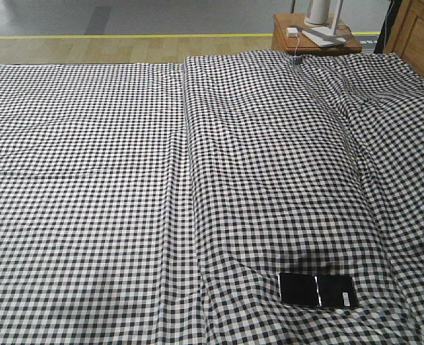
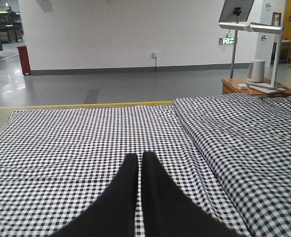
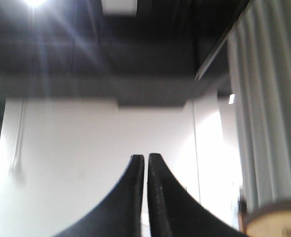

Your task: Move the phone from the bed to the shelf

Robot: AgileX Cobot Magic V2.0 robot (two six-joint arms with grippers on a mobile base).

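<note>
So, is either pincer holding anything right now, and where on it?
Nothing held. Left pincer and right pincer are both shut and empty; the phone lies on the bed.

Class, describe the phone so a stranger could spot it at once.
Start at the wide black-and-white checked bed. On its near right part lies the phone. It is the only glossy black slab there, creased across its middle, with a white sticker near one end.

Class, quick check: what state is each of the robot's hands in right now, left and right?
Left hand: closed, holding nothing.
Right hand: closed, holding nothing.
</note>
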